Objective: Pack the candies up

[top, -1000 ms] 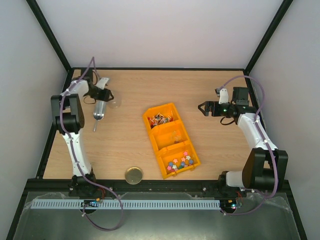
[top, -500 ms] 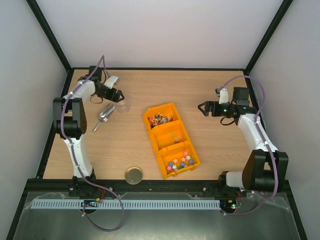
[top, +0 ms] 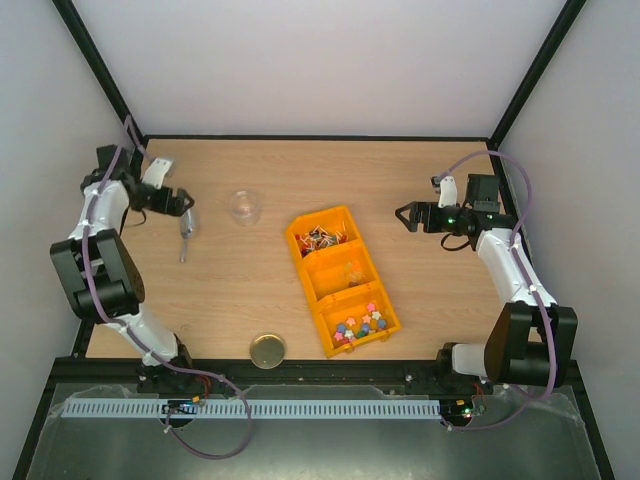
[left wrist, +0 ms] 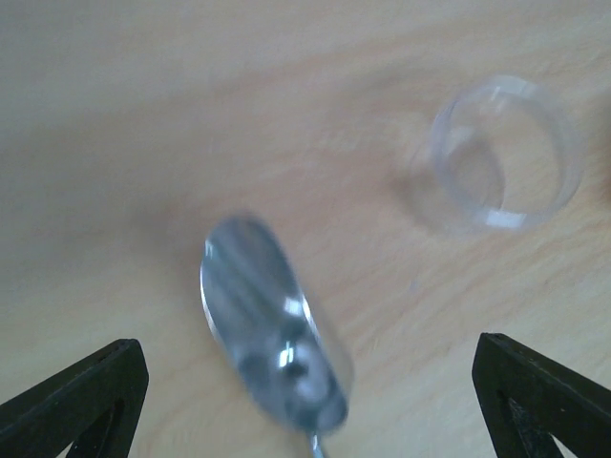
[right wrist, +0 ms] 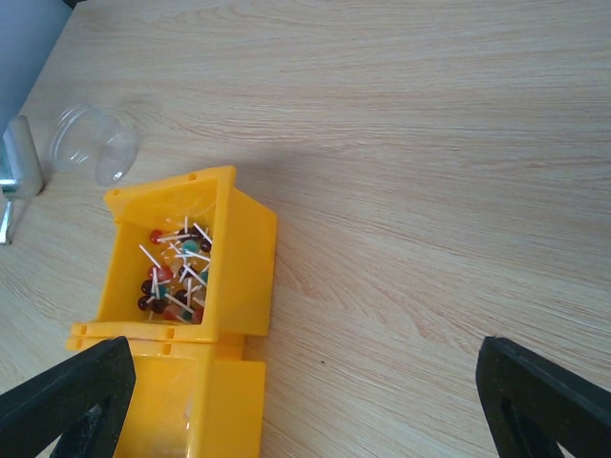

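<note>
The candies lie in a row of orange bins point(top: 312, 287). Bright pink, blue, yellow and red lumps point(top: 361, 322) fill the near bin, and reddish, white and dark stick candies point(top: 321, 238) point(right wrist: 175, 271) fill the far one. At the far left my left gripper point(top: 183, 204) point(left wrist: 305, 386) is open. The silver scoop point(top: 185, 228) point(left wrist: 272, 329) lies on the table under its wide jaws, untouched and blurred. My right gripper point(top: 403, 214) point(right wrist: 305, 382) hangs open and empty to the right of the bins, above bare wood.
A clear plastic cup point(top: 244, 207) point(left wrist: 503, 155) point(right wrist: 94, 143) stands upright between the scoop and the bins. A round gold lid point(top: 267, 351) lies near the front edge. Black frame rails border the wooden table point(top: 420, 300). The middle bin's contents are too faint to tell.
My left gripper opened and let go of the scoop, then swung left toward the table's edge. The scoop now lies on the wood, left of the cup. The right arm has not moved.
</note>
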Controlling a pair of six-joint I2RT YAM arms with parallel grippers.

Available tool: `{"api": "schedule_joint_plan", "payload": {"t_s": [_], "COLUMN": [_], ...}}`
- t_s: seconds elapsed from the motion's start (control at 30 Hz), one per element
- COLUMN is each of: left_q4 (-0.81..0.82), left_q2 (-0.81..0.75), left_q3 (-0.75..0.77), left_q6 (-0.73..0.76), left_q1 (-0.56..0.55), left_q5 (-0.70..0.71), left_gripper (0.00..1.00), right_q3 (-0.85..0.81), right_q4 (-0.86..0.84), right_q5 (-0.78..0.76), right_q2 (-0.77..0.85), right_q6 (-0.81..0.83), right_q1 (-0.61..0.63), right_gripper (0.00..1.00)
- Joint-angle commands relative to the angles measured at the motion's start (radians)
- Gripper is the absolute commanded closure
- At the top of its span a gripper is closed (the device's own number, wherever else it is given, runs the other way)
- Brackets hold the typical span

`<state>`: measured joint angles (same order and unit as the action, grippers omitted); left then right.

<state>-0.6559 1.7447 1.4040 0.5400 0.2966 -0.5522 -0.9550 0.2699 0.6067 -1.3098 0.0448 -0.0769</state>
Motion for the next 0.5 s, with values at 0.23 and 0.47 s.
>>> {"api": "schedule_joint_plan", "payload": {"t_s": [0.23,0.47], "left_q4": [0.199,0.322], "left_q2": [-0.234,-0.195], "left_q3": [-0.447,-0.532], "left_q6": [0.075,0.044], "left_q1": [0.095,0.094], "left_q5": [0.146,0.231], "left_gripper": [0.17,0.34], "right_q3": [-0.042,-0.050], "right_q4": [0.007,0.012], "right_q5": [0.038,0.041], "right_q2": [-0.035,-0.040], "right_q6": [-0.023,-0.020], "right_q1": [0.001,0.002], "right_gripper": [0.01,0.01]}}
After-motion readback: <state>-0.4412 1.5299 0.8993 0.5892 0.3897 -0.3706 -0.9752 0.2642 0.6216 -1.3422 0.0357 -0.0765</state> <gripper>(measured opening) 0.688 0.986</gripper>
